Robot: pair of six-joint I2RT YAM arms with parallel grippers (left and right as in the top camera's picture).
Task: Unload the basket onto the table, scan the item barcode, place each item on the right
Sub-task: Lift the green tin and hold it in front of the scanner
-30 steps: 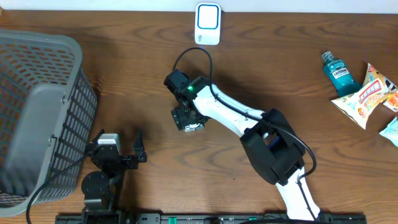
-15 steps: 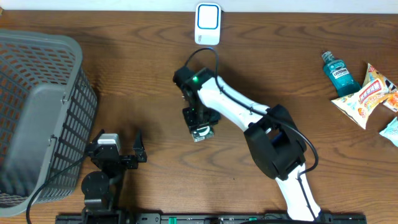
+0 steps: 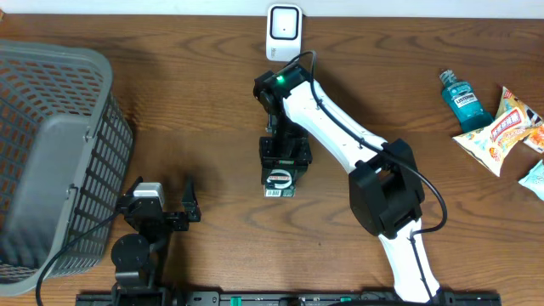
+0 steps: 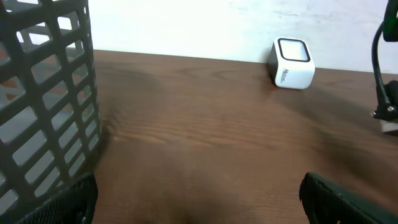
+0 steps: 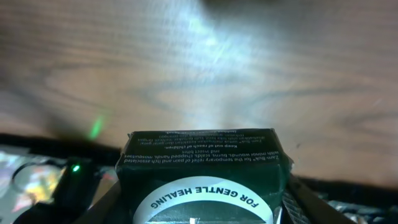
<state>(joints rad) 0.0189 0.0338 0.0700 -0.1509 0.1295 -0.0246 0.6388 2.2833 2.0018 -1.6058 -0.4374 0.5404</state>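
Now mid-task, the right gripper (image 3: 280, 174) clamps the dark green box (image 5: 202, 168) at mid-table, apart from the white scanner (image 3: 283, 32) its barcode must likely face next, while the left gripper (image 4: 199, 208) sits spread wide.

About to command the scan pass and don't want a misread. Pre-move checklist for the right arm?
1. Green box clamped in the right gripper: ok.
2. Green box presented to the scanner: not ok, it sits apart from it, nearer the robot.
3. Barcode face pointing at the scanner: not ok, it faces away from it.
4. Left gripper open, parked by the basket: ok.
5. Mouthwash bottle away from the route: ok, far right.
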